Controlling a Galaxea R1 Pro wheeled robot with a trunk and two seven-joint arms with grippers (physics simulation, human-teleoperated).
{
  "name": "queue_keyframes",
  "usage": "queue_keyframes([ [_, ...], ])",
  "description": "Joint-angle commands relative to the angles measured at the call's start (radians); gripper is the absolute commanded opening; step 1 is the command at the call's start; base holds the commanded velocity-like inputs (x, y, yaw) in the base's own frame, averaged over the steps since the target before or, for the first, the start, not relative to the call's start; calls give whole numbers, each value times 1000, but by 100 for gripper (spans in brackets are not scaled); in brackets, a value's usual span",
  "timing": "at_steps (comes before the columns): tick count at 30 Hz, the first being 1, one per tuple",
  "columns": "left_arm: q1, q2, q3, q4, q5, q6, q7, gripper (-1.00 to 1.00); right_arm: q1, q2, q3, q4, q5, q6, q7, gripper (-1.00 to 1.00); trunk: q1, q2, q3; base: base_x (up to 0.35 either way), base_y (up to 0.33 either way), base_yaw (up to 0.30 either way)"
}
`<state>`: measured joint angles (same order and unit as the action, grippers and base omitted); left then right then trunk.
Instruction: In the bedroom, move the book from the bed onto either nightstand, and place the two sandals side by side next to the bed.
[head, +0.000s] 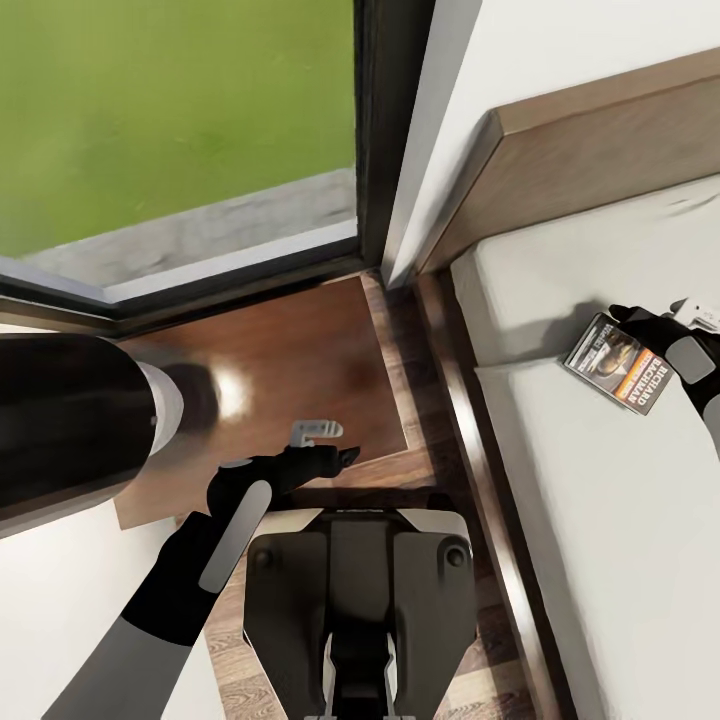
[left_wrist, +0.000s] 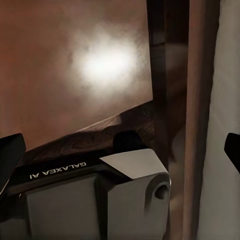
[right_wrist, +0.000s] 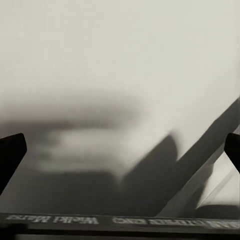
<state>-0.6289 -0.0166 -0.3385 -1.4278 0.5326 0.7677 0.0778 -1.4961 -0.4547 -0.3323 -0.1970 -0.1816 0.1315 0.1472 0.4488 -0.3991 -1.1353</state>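
Right gripper (head: 668, 330) at the book (head: 615, 364) on the bed (head: 600, 480), far right; nightstand (head: 290, 380) sits left of the bed.

Seat the fingers squarely across the book's right edge before you lift, then carry it left, low over the bed frame, onto the nightstand. Right fingers (right_wrist: 11, 155) look spread wide, book edge between them, not clamped. Left gripper (head: 325, 450) hovers over the nightstand's near edge, fingers apart, holding nothing.
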Motion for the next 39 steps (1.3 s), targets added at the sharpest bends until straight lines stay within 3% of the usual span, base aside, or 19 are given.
queue_keyframes([
  [1, -1, 0, -1, -1, 10, 4, 8, 100, 0, 0, 9, 11, 1, 9, -1, 100, 1, -1, -1, 0, 0, 0],
  [13, 0, 0, -1, 0, 10, 2, 8, 100, 0, -1, 9, 68, 2, 14, 5, 100, 1, -1, -1, 0, 0, 0],
  [32, 0, 0, -1, 0, 10, 2, 8, 100, 0, -1, 9, 73, 2, 14, 7, 100, 1, -1, -1, -1, 0, 0],
  [39, -1, 0, -1, 0, 10, 2, 8, 100, 0, -1, 9, 73, 2, 14, 5, 100, 1, -1, -1, -163, 0, 0],
])
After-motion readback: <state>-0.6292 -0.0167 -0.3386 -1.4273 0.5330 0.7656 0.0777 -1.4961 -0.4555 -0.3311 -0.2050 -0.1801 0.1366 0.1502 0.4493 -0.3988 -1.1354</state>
